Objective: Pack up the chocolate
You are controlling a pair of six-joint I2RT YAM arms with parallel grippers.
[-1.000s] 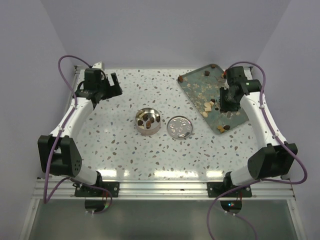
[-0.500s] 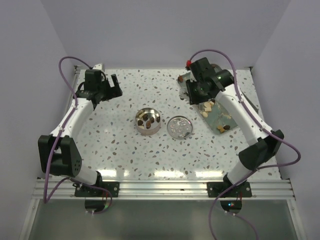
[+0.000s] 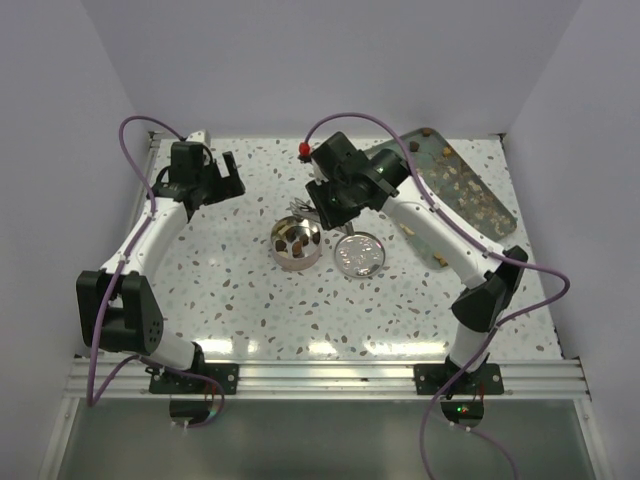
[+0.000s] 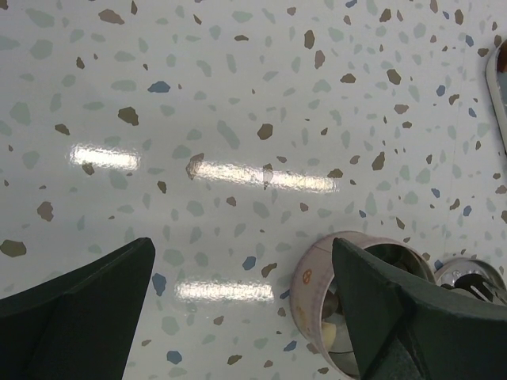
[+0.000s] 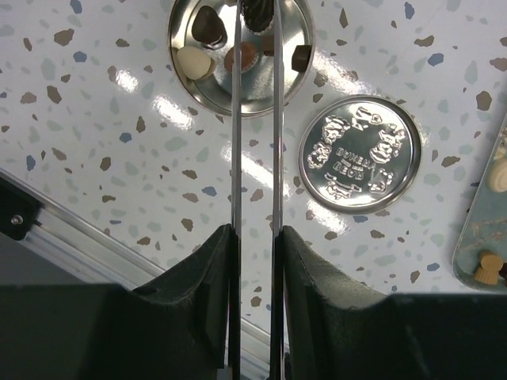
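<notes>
Partway: some chocolate point(image 5: 207, 24) in tin point(image 3: 296, 243), right tool point(image 5: 257, 9) above pinching another piece point(image 5: 257, 13), more on tray point(image 3: 490, 205), lid point(image 3: 358, 254) off, left tool point(image 4: 243, 245) spread, idle.

The round metal lid point(image 5: 360, 154) lying flat on the worktop point(image 5: 119, 134) carries raised, embossed lettering in several lines, ringed by ornament. The letters are too small and glare-struck to read with certainty. The tin point(image 4: 313, 294) bears a small round orange emblem on its pale side wall, with no legible words.
</notes>
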